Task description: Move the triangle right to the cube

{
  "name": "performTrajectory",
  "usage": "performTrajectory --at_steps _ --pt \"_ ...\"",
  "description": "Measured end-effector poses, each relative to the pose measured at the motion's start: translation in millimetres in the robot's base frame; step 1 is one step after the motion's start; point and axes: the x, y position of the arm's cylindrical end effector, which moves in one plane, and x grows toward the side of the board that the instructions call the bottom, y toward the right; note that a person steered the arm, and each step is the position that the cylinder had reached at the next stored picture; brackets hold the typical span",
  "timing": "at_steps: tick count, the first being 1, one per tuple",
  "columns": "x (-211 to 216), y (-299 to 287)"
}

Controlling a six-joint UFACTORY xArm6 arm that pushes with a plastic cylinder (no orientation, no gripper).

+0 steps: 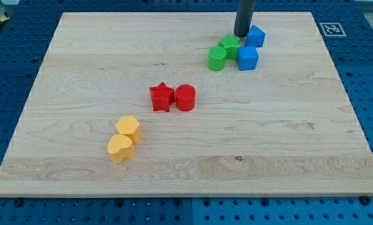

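A pale wooden board (186,169) lies on a blue pegboard table (11,69), seen from above and in front. Nearest the view's bottom, far below and left of my tip, two yellow blocks touch: a yellow heart (120,149) and, just above it, a yellow hexagon (129,127). Farther up, near the board's middle and still well down and left of my tip, a red star (162,97) and a red cylinder (185,97) sit side by side, touching. Toward the view's top right is a tight cluster of four blocks. A green cylinder (216,59) is its lower left member, down and left of my tip. A second green block (229,46), its shape hard to make out, sits just below and left of my tip. A blue cube (248,58) lies just below my tip, slightly right. A smaller blue block (256,35), angled and possibly the triangle though I cannot tell for sure, sits right beside my tip on its right, touching or nearly so. My tip (243,34) is the lower end of a dark upright rod resting on the board at the cluster's upper edge, between the second green block and the smaller blue block. There are no fingers to open or close; the rod holds nothing. A fiducial marker (331,28) sits at the board's top right corner, right of my tip.
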Motion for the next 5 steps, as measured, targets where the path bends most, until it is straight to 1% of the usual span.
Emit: performTrajectory --at_steps 1,3,5 --pt "-5.5 4.1" --pt "-3.3 43.6" --pt "4.3 44.1"
